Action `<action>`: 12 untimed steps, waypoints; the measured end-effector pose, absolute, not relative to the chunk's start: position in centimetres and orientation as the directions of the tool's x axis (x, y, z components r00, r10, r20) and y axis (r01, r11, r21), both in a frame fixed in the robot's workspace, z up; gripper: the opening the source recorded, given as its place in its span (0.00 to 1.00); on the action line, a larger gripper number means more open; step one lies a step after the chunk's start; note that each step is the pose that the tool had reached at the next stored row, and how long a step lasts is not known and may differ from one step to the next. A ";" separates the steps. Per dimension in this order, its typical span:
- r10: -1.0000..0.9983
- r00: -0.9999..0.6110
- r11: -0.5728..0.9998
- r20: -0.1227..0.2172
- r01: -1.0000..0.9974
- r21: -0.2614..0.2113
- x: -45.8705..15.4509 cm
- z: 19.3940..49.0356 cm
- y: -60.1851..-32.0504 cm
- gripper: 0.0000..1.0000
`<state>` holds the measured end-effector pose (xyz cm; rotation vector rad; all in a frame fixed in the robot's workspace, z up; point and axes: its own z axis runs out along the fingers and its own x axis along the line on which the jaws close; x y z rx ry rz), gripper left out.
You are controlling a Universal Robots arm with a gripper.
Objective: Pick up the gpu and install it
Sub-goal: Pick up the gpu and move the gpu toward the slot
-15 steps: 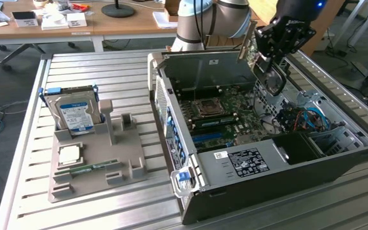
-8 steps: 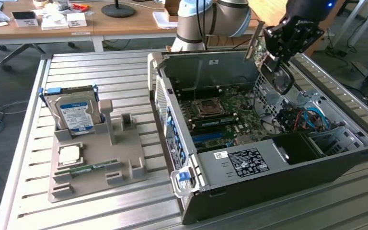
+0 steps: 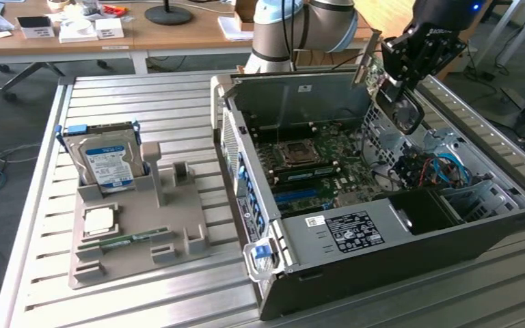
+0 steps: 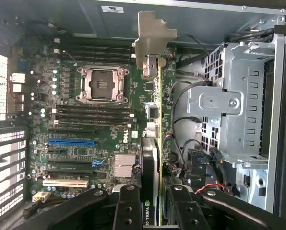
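My gripper (image 3: 407, 67) is shut on the gpu (image 3: 398, 109) and holds it in the air over the open computer case (image 3: 381, 263), toward the exterior view's right. The card hangs edge-down, with its black fan shroud facing the exterior camera and its silvery end bracket (image 3: 366, 63) pointing to the case's back wall. In the wrist view the gpu (image 4: 154, 120) is edge-on between my fingers (image 4: 128, 208), and its bracket (image 4: 155, 40) is at the far end. Below lies the motherboard (image 4: 100, 120) with its blue slot (image 4: 71, 142) and black card slots.
A metal drive cage (image 4: 234, 105) and loose cables stand close beside the card inside the case. On the slatted table, a grey holder (image 3: 167, 236) carries the silver hard drive (image 3: 107, 160), a processor (image 3: 98, 220) and a green memory stick (image 3: 126, 240). A wooden desk (image 3: 180, 34) is behind.
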<state>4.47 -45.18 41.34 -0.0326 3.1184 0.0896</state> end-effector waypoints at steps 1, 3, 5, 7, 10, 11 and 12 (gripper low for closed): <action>-0.020 -1.000 0.998 -0.022 -0.022 0.057 4.5 41.3 -45.2 0.27; -0.020 -1.000 0.998 -0.022 -0.022 0.057 4.5 41.3 -45.2 0.27; -0.020 -1.000 0.998 -0.022 -0.022 0.057 4.6 41.3 -45.2 0.27; -0.020 -1.000 0.998 -0.022 -0.022 0.057 4.7 41.3 -45.2 0.27; -0.020 -1.000 0.998 -0.022 -0.022 0.057 4.8 41.3 -45.2 0.27; -0.020 -1.000 0.998 -0.022 -0.022 0.057 4.8 41.3 -45.2 0.27; -0.020 -1.000 0.998 -0.022 -0.022 0.057 4.8 41.3 -45.2 0.27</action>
